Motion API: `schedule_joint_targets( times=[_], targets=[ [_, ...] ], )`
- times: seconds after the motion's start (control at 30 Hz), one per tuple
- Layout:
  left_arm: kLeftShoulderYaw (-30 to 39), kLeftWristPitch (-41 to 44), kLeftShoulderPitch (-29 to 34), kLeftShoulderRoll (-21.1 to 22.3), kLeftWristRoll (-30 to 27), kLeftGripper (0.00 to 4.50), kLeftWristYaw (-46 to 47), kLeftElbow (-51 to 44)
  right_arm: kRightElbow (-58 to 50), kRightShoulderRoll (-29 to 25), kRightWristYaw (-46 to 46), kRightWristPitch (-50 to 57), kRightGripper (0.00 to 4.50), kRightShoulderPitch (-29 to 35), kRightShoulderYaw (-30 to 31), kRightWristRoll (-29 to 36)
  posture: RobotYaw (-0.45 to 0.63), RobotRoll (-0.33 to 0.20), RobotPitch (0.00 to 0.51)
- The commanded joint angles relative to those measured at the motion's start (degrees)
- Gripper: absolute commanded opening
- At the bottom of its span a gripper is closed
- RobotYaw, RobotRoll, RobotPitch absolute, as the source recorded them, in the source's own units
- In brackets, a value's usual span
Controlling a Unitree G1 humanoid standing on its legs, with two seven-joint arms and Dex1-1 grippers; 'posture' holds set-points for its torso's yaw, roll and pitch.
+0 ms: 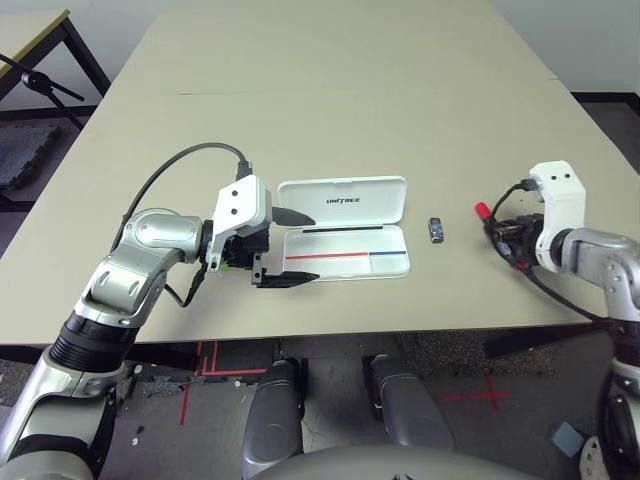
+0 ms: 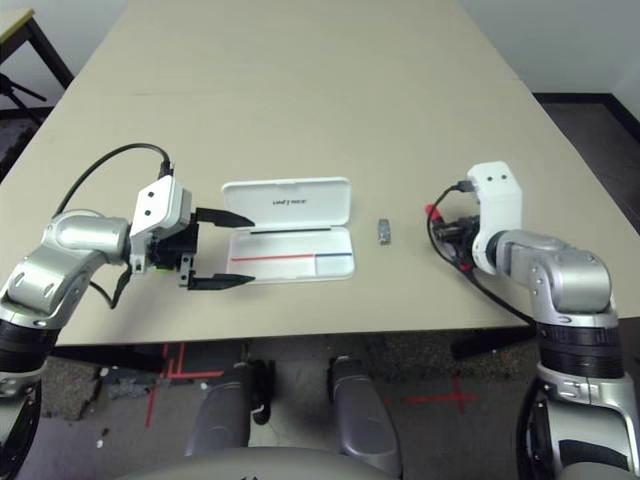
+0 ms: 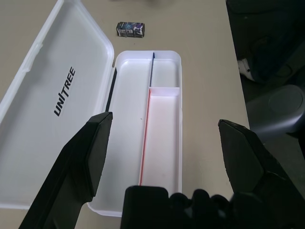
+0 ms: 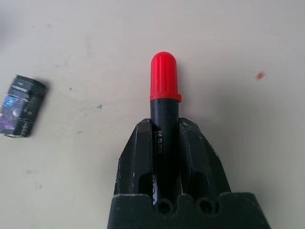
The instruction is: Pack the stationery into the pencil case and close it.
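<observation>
The white pencil case (image 1: 392, 250) lies open, its lid (image 3: 47, 119) with the UNITREE lettering flat on the far side. Its tray (image 3: 164, 119), split lengthwise by a thin red-and-blue line, holds nothing. My left gripper (image 1: 293, 247) is open at the case's left end, one finger over the lid and one by the tray's near edge. My right gripper (image 4: 164, 138) is shut on the marker (image 4: 164, 90), a black barrel with a red cap, low over the table at the right. The tiny dark-sleeved eraser lies between case and marker. A lime-green speck (image 1: 228, 263) shows under my left wrist; the rest is hidden.
The beige table (image 1: 330, 90) stretches far back, and its near edge (image 1: 400, 330) runs just in front of the case. A black stand (image 1: 45, 85) and another table's corner sit off the far left. Red tape marks the floor (image 1: 200, 375) below.
</observation>
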Motion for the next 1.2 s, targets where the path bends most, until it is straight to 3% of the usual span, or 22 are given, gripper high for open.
schedule_joint_targets(
  times=[0.03, 0.27, 0.5, 0.7, 1.2],
  targets=[
    [0.4, -0.05, 1.07, 0.94, 0.8, 4.5, 0.33, -0.73, 0.33, -4.23, 7.33, -6.36, 0.51, -1.03, 4.07, -0.75, -0.15, 0.0, 0.152],
    [0.94, 0.03, 2.06, 1.9, 0.94, 4.5, 0.96, -1.33, 0.27, -12.28, 22.79, -19.12, 0.51, -4.88, 12.14, -3.31, -0.13, 0.0, 0.149],
    [1.3, -0.4, 3.92, 3.88, 2.02, 4.5, 1.76, -2.02, -1.19, -14.94, 33.88, -26.15, 0.51, -7.7, 17.77, -5.75, -0.08, 0.0, 0.146],
    [2.29, 0.18, 5.01, 4.33, 1.67, 4.5, 2.47, -3.23, -2.1, -13.21, 39.3, -27.75, 0.51, -13.21, 21.43, -6.99, -0.06, 0.0, 0.145],
    [1.71, -0.09, 6.52, 3.36, 3.06, 4.5, 5.64, -4.02, -3.25, -1.33, 42.9, -31.39, 0.51, -23.15, 30.73, -11.94, -0.03, 0.0, 0.142]
  ],
)
